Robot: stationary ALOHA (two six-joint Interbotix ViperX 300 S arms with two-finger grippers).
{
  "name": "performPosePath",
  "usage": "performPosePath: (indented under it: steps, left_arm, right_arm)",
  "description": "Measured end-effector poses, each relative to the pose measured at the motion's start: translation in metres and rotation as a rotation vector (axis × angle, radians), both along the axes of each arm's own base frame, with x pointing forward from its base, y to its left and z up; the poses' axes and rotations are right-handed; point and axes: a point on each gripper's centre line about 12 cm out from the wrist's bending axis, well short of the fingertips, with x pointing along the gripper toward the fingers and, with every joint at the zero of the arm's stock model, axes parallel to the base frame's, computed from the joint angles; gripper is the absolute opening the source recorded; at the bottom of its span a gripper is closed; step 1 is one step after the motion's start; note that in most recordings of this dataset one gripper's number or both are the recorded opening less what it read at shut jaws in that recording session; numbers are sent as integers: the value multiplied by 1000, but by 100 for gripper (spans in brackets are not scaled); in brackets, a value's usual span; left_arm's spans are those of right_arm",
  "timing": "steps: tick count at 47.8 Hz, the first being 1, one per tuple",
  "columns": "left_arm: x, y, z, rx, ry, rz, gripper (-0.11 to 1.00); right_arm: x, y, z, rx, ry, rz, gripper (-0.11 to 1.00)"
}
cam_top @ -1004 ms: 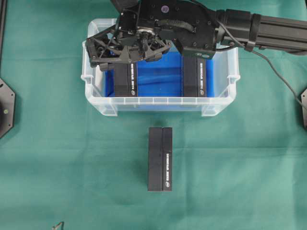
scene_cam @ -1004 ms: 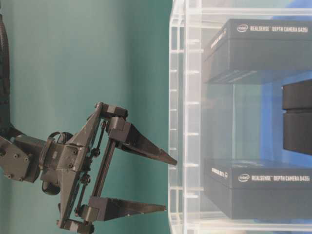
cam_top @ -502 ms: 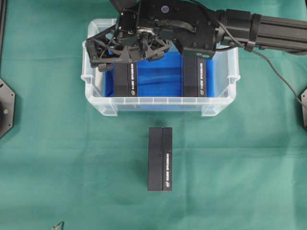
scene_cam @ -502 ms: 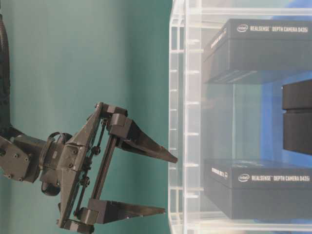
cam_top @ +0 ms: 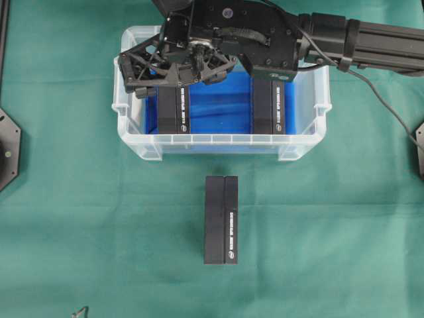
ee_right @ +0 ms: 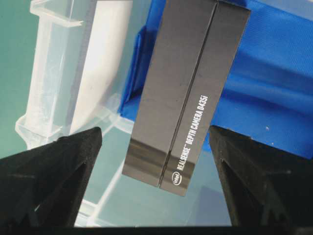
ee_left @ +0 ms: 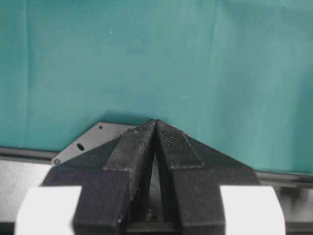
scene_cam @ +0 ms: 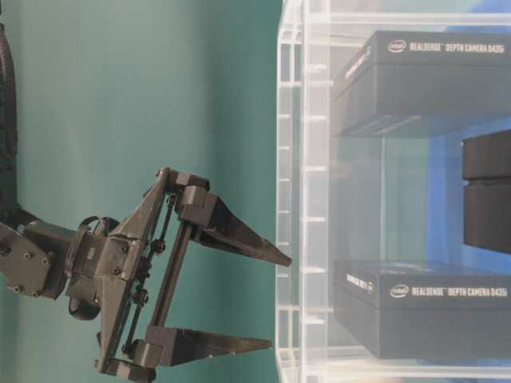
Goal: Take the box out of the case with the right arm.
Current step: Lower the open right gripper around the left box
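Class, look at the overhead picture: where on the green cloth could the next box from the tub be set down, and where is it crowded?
Bare green cloth lies on both sides of the box on the table, and in front of it. Crowded: the tub, holding two boxes, with the open right claw over the left box.

1. A robotics lab bench is indicated: the whole surface is covered by a green cloth [cam_top: 99,218], with no household furnishings seen.
2. A black robot arm [cam_top: 371,43] with an exposed cable is mounted at the bench side; a metal base plate [cam_top: 8,149] is seen bolted at the left edge.
3. Test props are laid out: a clear plastic tub [cam_top: 218,142] lined with blue cloth, and black boxes [cam_top: 220,220] printed "RealSense Depth Camera D435i".
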Motion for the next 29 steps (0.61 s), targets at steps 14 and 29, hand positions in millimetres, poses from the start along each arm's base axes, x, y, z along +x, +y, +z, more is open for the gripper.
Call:
performPosePath:
  steps: [14, 29]
  left_arm:
    - [0, 0, 0, 1, 0, 1, 0]
    - [0, 0, -1, 0, 2, 0, 0]
  right_arm:
    - [0, 0, 0, 4, -1, -10, 92]
    - [0, 0, -1, 4, 0, -10, 92]
